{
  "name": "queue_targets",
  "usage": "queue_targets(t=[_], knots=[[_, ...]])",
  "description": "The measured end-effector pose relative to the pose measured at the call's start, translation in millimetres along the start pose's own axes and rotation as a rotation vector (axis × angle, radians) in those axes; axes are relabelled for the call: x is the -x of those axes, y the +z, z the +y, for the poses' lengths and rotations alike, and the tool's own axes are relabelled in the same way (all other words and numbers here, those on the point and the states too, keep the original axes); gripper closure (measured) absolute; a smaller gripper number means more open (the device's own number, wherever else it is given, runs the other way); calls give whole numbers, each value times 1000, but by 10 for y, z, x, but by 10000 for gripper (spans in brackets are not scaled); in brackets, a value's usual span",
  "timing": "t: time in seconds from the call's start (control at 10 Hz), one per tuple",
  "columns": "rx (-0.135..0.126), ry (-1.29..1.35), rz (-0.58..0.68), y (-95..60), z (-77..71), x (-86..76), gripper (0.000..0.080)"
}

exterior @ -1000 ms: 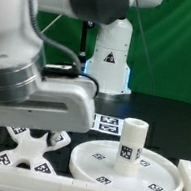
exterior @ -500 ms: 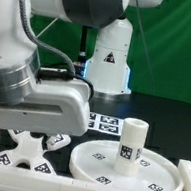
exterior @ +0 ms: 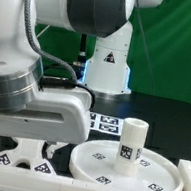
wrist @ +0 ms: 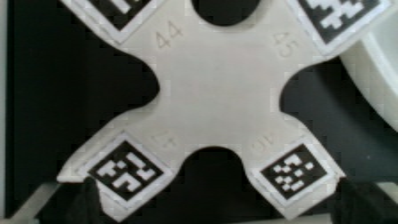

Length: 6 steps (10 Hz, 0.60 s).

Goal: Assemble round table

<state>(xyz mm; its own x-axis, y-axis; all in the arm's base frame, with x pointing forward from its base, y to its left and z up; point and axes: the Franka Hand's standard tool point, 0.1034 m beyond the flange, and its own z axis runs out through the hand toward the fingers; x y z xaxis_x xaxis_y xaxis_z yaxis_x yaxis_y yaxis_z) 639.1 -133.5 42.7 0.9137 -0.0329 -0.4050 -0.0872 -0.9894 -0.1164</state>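
Moved since earlier: arm has come lower, so it now hides more of the base; disc and leg lie as they did.
Cross-shaped base: white, four arms with rounded notches between them, a black-and-white tag near each arm's end; it fills the wrist view, directly under the camera.
Where it lies: flat on the tabletop, at the exterior view's left, just beside the round disc.
Leg: short thick white cylinder, upright on the disc near its middle; whether it is fastened I cannot tell.
Jaws: spread wide, pinching nothing; only dark blurred tips show at the edges of the wrist view.
Step in hand: most likely the approach to pick up the base.
Next move calls for: lowering straight down with the jaws lined up across a narrow part of the cross, then closing squarely so that it lifts level.
Marker board: flat behind the disc, untouched.
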Motion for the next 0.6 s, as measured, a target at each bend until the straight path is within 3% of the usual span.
queue_targets(t=[0.3, 0.5, 0.6], knots=[[4, 17, 1, 14, 2, 6, 150], [3, 36, -29, 86, 16, 104, 150], [6, 57, -93, 134, 158, 75, 150]])
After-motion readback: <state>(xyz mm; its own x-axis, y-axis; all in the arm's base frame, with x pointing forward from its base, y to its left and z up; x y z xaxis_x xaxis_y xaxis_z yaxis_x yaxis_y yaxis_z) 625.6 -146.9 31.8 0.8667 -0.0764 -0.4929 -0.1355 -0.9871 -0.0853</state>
